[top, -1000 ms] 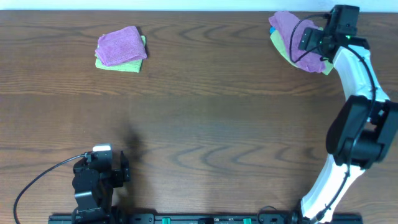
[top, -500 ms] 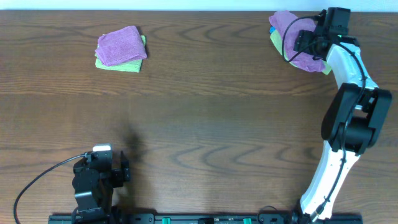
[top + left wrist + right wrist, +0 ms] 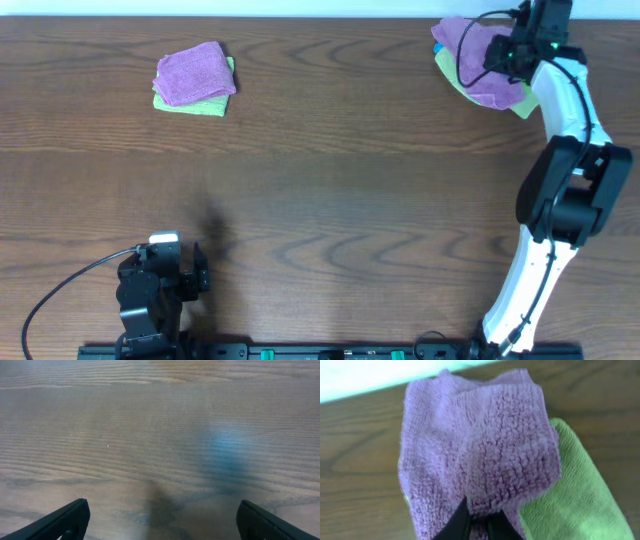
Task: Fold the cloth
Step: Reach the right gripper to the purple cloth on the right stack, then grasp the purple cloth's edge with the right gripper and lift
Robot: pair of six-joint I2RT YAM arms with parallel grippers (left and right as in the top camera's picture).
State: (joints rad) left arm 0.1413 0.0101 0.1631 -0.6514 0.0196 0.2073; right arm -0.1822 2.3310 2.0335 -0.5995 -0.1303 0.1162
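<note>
At the far table [image 3: 330,100] edge, right pincer [image 3: 477,521] pinching the cloth [image 3: 490,450], left pincer [image 3: 164,512] spread over bare near side.

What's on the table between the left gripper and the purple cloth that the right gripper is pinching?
Nothing: the overhead view shows only bare wooden table between the left gripper and the cloth.
</note>
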